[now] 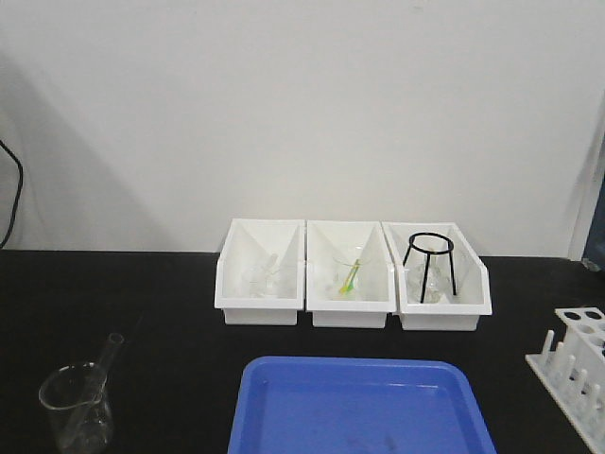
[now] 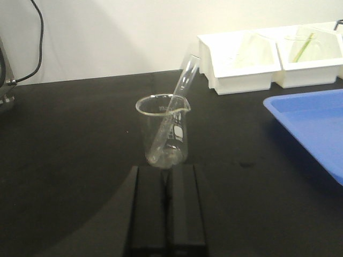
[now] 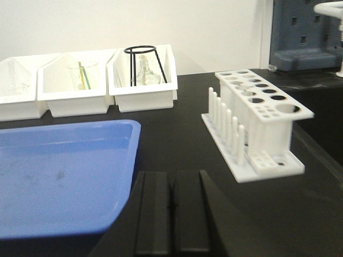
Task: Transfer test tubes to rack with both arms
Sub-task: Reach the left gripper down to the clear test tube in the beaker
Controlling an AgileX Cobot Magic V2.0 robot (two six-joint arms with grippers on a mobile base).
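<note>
A clear glass test tube (image 2: pixel 179 99) leans inside a glass beaker (image 2: pixel 163 131) on the black table, mouth up and to the right. In the front view the same tube (image 1: pixel 107 356) and beaker (image 1: pixel 76 407) sit at the near left. My left gripper (image 2: pixel 167 168) is shut and empty, just short of the beaker's base. The white rack (image 3: pixel 256 123) stands at the right, its holes empty, and shows at the right edge of the front view as rack (image 1: pixel 577 374). My right gripper (image 3: pixel 172 174) is shut and empty, to the left of the rack.
A blue tray (image 1: pixel 359 407) lies at the near centre. Behind it stand three white bins (image 1: pixel 352 276); the right one holds a black wire tripod (image 1: pixel 430 260), the middle one a beaker with a green stick. A grey block (image 3: pixel 305 32) stands behind the rack.
</note>
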